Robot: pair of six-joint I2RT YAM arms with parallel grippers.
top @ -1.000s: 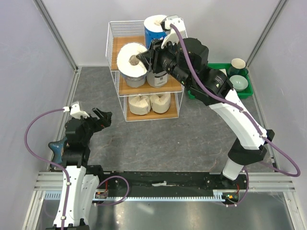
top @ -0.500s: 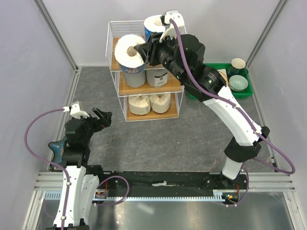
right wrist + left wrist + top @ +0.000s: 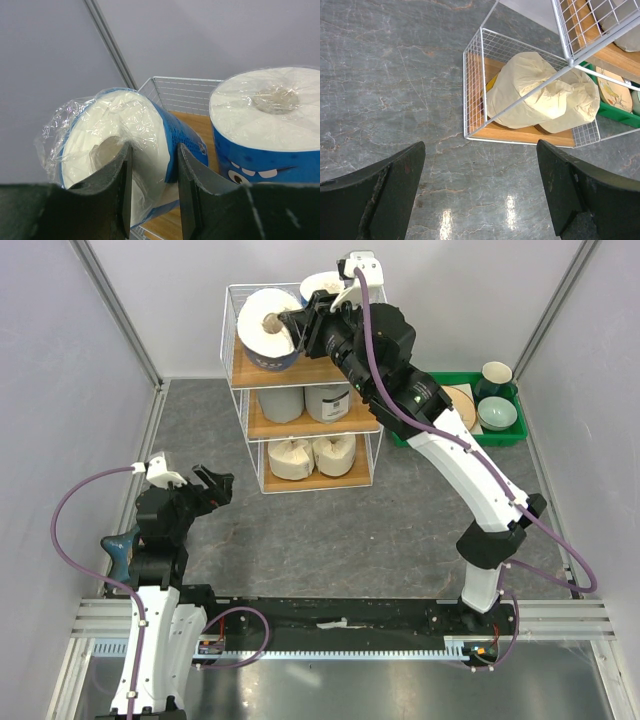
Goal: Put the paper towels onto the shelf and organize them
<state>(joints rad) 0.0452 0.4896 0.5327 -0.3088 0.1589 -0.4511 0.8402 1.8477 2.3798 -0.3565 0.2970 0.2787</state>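
Note:
My right gripper (image 3: 297, 332) is shut on a blue-wrapped paper towel roll (image 3: 266, 328), one finger in its hollow core, holding it tilted over the left of the top tier of the white wire shelf (image 3: 245, 410). In the right wrist view the held roll (image 3: 150, 135) sits beside the second blue roll with cartoon eyes (image 3: 270, 135), which stands on the top tier. Two grey-wrapped rolls (image 3: 305, 402) stand on the middle tier, two cream rolls (image 3: 310, 455) on the bottom tier. My left gripper (image 3: 213, 487) is open and empty, low, left of the shelf.
A green tray (image 3: 517, 427) with a cup and bowl stands right of the shelf. In the left wrist view the cream rolls (image 3: 540, 95) lie in the bottom tier above grey marbled floor. Grey walls enclose both sides.
My right gripper has moved the blue roll back, from the front edge of the top tier to over the top tier. The left arm has not moved.

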